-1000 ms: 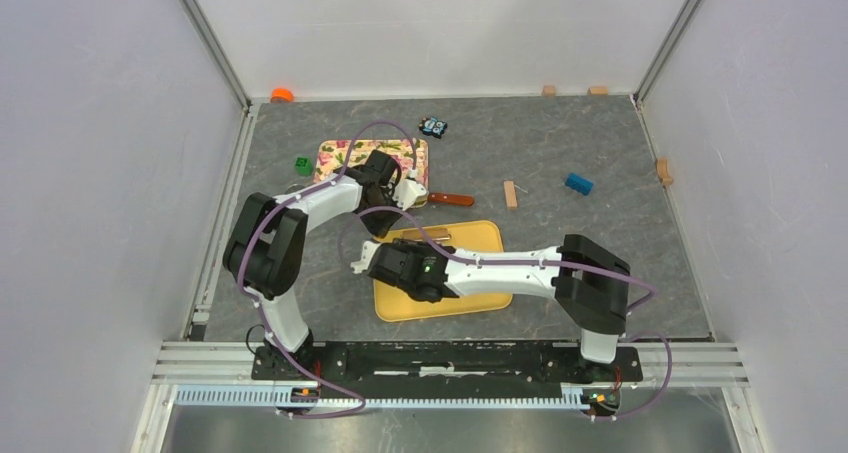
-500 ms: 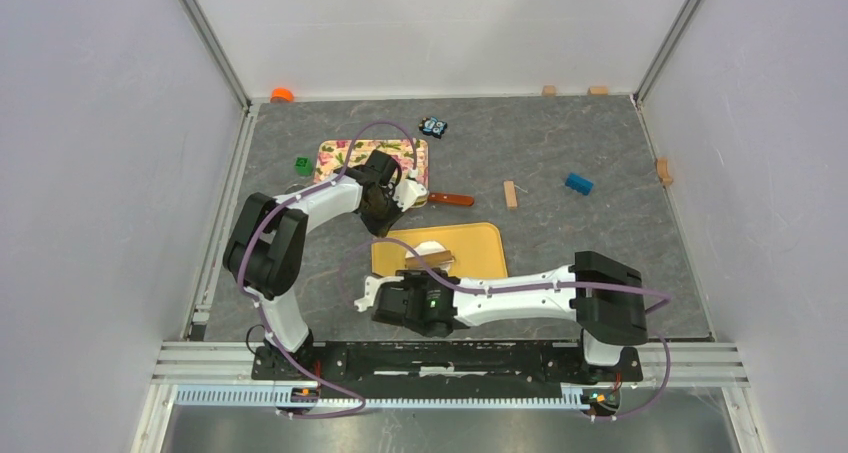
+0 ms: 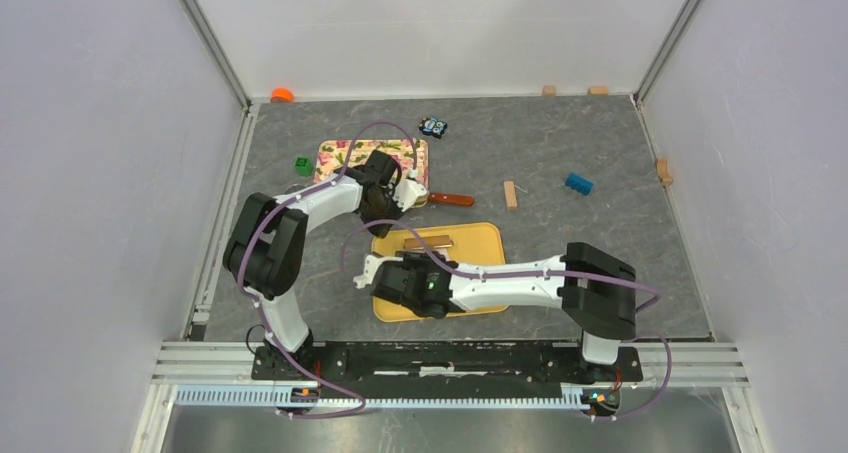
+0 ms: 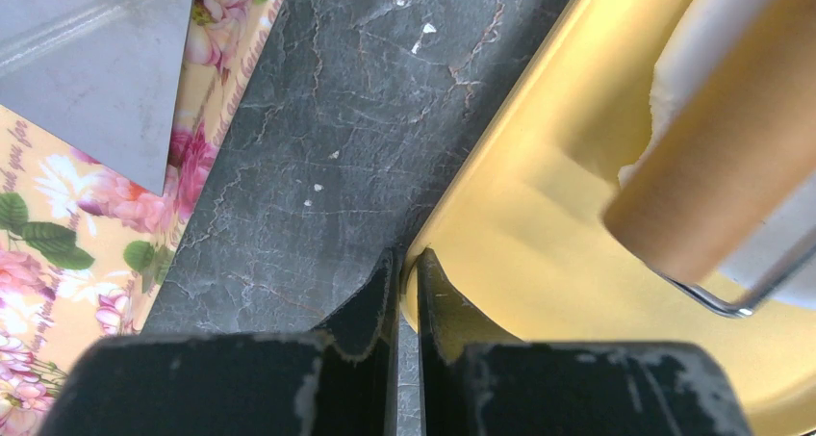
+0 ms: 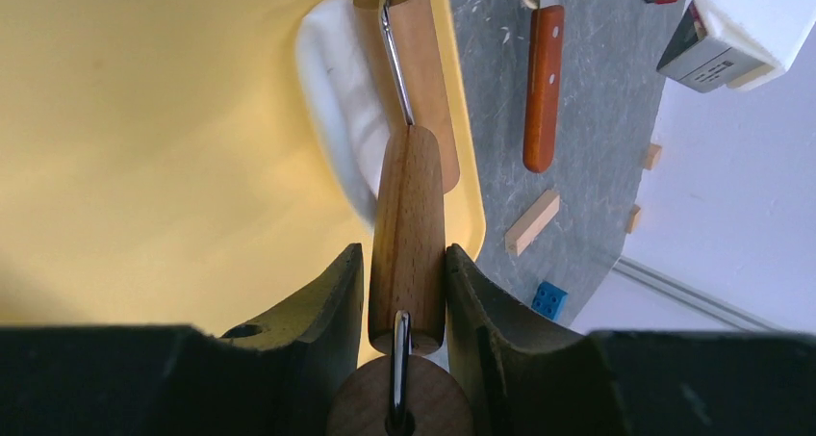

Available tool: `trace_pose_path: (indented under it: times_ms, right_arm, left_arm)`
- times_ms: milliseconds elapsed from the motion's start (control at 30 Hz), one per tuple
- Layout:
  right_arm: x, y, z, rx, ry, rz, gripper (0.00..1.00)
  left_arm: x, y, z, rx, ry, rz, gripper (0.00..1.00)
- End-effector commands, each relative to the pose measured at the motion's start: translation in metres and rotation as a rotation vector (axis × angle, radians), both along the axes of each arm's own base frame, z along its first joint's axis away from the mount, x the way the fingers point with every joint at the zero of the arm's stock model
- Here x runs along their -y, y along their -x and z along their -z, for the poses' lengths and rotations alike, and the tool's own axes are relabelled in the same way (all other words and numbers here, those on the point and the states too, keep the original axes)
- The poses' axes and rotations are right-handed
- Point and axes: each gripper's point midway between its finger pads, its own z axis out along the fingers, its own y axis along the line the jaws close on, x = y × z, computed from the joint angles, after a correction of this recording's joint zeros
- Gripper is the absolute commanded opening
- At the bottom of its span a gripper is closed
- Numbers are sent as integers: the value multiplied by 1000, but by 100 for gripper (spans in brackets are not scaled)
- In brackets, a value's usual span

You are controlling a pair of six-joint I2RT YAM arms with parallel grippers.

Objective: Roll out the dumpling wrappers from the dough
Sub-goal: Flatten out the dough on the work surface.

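Note:
A flat white dumpling wrapper (image 5: pixel 332 109) lies at the far end of the yellow board (image 3: pixel 470 263), partly under the wooden roller barrel (image 5: pixel 412 70). It also shows in the left wrist view (image 4: pixel 695 41) under the barrel (image 4: pixel 717 157). My right gripper (image 5: pixel 404 255) is shut on the roller's wooden handle (image 5: pixel 408 215); in the top view it (image 3: pixel 416 271) sits over the board, the roller (image 3: pixel 428 241) just beyond it. My left gripper (image 4: pixel 408 259) is shut on the board's rim (image 4: pixel 452 215), at the board's far left corner (image 3: pixel 384 223).
A floral board (image 3: pixel 350 156) lies behind the left gripper. A knife with a red-brown handle (image 3: pixel 452 200) lies beyond the yellow board. A wooden stick (image 3: pixel 510 194), blue block (image 3: pixel 578 183), green block (image 3: pixel 302 163) and toy car (image 3: pixel 433 127) are scattered on the mat.
My right gripper pulled the roller toward the near edge, uncovering the white dough, then pushed it back to the board's far end. The left gripper kept its hold on the rim.

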Motion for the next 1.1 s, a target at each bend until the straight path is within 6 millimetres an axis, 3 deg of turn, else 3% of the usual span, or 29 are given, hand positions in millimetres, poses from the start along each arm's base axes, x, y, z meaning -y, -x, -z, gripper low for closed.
trace_pose_path:
  times_ms: [0,100,167,433,533,667,900,1067]
  right_arm:
    - [26,85,47,-286,133,-82,0]
    - [36,99,45,-313,147,-76,0]
    - [38,96,43,-297,143,-81,0]
    - [14,34,47,-229,132,-72,0]
    - [8,27,50,-227,143,-71,0]
    - [18,56,54,-260,157,-82,0]
    - [43,132,58,-371,145,-82,0]
    - [66,132,68,-366,179,-60,0]
  left_arm:
    - [-1,27,46,-109,-28,38,2]
    - [0,27,46,-108,-27,38,2]
    - [0,27,45,-107,-26,37,2]
    - [-1,27,46,-109,-28,36,2]
    - [0,26,45,-107,-26,36,2]
    - [0,26,46,-107,-28,37,2]
    - [-1,26,46,-106,-30,37,2]
    - [-1,26,46,-106,-29,37,2]
